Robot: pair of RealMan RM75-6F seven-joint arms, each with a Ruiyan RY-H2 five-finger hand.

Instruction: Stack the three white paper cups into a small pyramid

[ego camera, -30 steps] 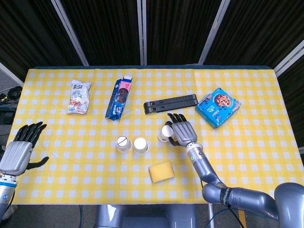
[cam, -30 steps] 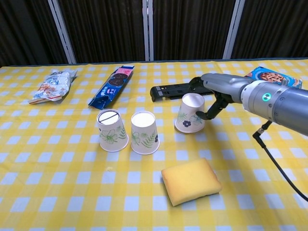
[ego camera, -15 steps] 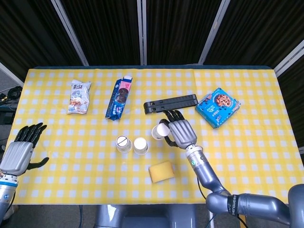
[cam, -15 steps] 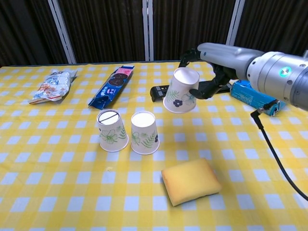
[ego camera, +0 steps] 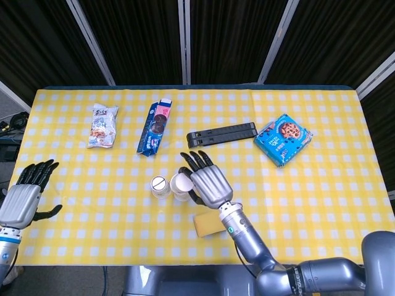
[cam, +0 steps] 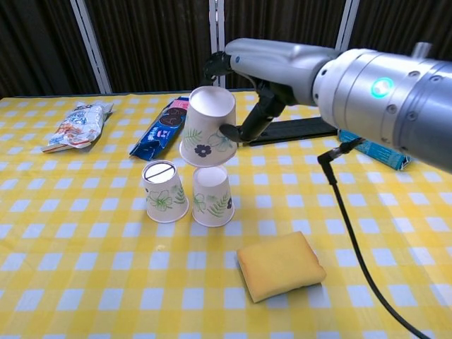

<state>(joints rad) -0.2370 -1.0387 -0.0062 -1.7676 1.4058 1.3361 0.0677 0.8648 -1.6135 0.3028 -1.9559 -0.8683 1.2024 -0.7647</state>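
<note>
Over the middle of the desk [ego camera: 308, 197], my right robot hand [ego camera: 210, 182] holds one white paper cup [cam: 208, 135] up in the air. My fingers [cam: 229, 131] wrap around its side. The cup is upside down and tipped a little. It has a dark flower and green leaves on it. It hangs just above the other two cups, and I cannot tell if its rim touches them.

The left cup [cam: 164, 191] and the right cup [cam: 212, 196] stand upside down on the yellow checked cloth. They sit side by side, very close together. The left cup has a dark line across its top.

A yellow sponge [cam: 280, 265] lies near the front edge, to the right of the cups. A black bar [ego camera: 222, 134] lies farther back. A blue cookie box [ego camera: 283, 139] sits near it on the right. A long blue cookie pack [ego camera: 155, 126] and a small white snack bag [ego camera: 102, 124] lie at the back on the left.

My left robot hand [ego camera: 24, 194] is by the left edge of the desk, well apart from the cups. Its fingers are spread and it holds nothing.
</note>
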